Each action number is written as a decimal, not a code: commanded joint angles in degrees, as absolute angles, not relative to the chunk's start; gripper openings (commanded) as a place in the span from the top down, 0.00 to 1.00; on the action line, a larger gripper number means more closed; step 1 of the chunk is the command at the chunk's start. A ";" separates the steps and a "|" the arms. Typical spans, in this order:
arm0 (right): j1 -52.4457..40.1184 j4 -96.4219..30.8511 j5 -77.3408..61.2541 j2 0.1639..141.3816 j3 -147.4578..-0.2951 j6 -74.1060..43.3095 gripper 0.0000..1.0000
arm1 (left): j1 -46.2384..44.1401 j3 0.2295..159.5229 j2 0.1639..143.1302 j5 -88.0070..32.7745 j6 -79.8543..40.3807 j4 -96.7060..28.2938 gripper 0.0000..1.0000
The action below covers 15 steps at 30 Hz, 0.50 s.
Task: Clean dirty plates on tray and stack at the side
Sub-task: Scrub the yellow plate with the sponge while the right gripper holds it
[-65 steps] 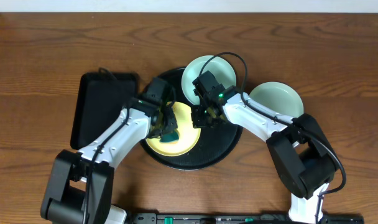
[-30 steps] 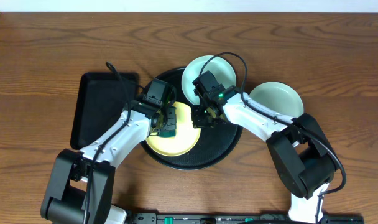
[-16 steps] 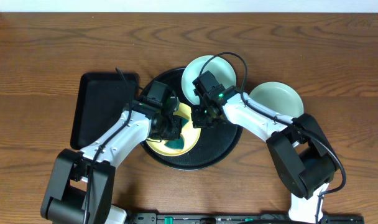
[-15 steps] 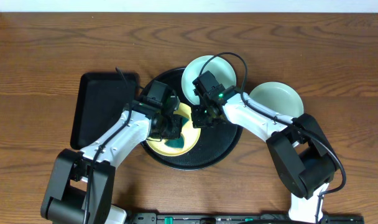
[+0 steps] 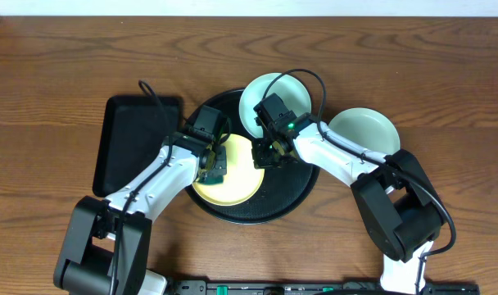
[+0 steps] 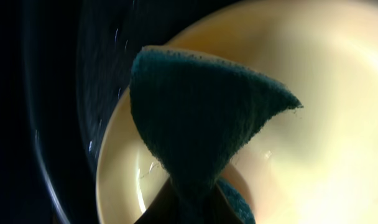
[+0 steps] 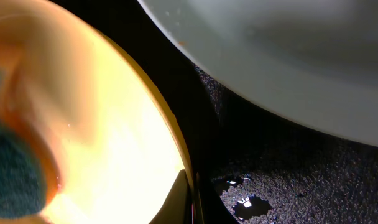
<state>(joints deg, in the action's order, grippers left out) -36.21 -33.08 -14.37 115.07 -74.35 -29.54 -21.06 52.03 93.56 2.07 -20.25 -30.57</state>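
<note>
The pale yellow plate [image 5: 233, 176] lies on the round black tray [image 5: 290, 190]. My left gripper [image 5: 214, 166] is shut on a dark teal sponge [image 6: 201, 140] and holds it against the plate's left part [image 6: 326, 93]. My right gripper [image 5: 263, 157] is shut on the yellow plate's right rim [image 7: 176, 149], one finger inside and one outside. A mint-blue plate [image 5: 267, 100] rests on the tray's far edge; it also shows in the right wrist view [image 7: 288, 56]. Another mint-blue plate [image 5: 364, 131] lies on the table to the right of the tray.
A rectangular black tray [image 5: 134, 143] lies on the table left of the round tray. Wet spots [image 7: 242, 196] glint on the round tray's textured surface by my right fingers. Brown wooden table [image 5: 61, 74] all around.
My left gripper has swept the sponge over the yellow plate, from the left to the lower middle and back to the left edge. The right arm has held still.
</note>
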 commanded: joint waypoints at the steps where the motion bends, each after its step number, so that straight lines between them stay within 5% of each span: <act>1: -35.94 -32.80 -14.44 116.31 -75.22 -30.13 0.99 | -20.93 51.53 94.32 -3.14 -22.74 -35.03 0.93; 7: -35.92 -32.75 -14.44 116.31 -75.22 -30.15 0.99 | -20.93 51.55 94.30 -23.92 -13.08 -34.85 0.93; 15: -35.92 -32.82 -14.46 116.31 -75.22 -30.15 0.99 | -20.93 51.55 94.30 -15.07 -13.34 -25.98 0.93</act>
